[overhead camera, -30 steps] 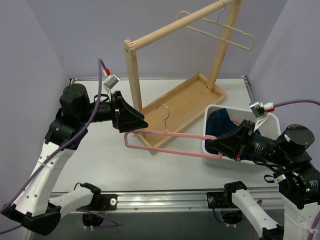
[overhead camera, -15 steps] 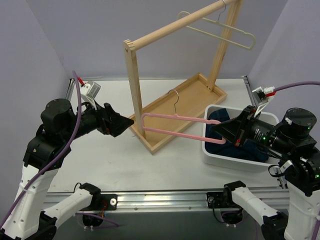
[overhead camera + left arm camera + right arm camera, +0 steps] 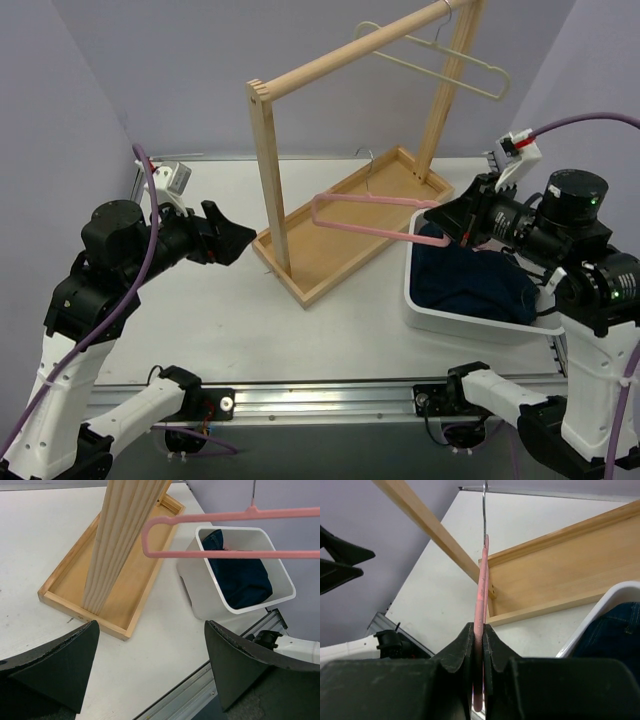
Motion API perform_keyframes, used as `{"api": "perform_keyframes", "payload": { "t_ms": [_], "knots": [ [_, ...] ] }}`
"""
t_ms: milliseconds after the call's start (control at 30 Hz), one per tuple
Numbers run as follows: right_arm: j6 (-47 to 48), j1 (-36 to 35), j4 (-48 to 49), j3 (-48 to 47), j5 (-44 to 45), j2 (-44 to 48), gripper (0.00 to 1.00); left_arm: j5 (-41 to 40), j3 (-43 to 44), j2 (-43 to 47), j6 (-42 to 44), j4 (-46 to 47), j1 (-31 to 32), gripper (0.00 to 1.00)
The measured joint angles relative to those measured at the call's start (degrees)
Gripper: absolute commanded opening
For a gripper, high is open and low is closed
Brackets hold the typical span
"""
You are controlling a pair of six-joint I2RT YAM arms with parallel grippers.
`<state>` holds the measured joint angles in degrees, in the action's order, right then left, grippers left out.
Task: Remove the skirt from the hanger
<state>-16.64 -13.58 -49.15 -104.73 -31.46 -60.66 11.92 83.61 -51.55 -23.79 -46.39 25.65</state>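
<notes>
A bit of dusty-pink cloth shows in the white bin. The cream hanger (image 3: 435, 74) hangs bare on the wooden rail (image 3: 350, 50) at the top right. My right gripper (image 3: 440, 222) is shut on the end of a bare pink hanger (image 3: 380, 228) and holds it in the air, level, above the wooden tray and the bin's edge. In the right wrist view the fingers (image 3: 465, 640) pinch the pink bar (image 3: 481, 595). My left gripper (image 3: 240, 243) is open and empty, left of the rack post. The pink hanger also shows in the left wrist view (image 3: 225, 554).
A wooden rack stands with its post (image 3: 265, 180) in a tray base (image 3: 390, 185). A white bin (image 3: 470, 305) at the right holds a dark blue denim garment (image 3: 470, 280). The bin (image 3: 200, 595) and the post (image 3: 120, 535) show in the left wrist view.
My left gripper has drawn back to the left, away from the pink hanger's end. My right gripper has carried the pink hanger back.
</notes>
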Motion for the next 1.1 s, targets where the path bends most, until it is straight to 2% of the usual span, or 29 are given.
{"api": "perform_keyframes", "payload": {
  "t_ms": [400, 900, 1100],
  "knots": [
    [-0.68, 0.0, 9.03, -11.47, 2.21, -13.55, 0.0, 0.04, -2.67, -0.31, -2.03, 0.59, 0.0, 0.95],
    [-2.38, 0.0, 12.31, -20.85, 4.63, -14.34, 0.0, 0.07, -2.93, -3.23, -2.73, 2.82, 0.0, 0.95],
    [-3.3, 0.0, 15.5, -21.62, 4.66, -14.58, 0.0, 0.28, -3.52, -3.58, -3.13, 3.5, 0.0, 0.95]
  ]
}}
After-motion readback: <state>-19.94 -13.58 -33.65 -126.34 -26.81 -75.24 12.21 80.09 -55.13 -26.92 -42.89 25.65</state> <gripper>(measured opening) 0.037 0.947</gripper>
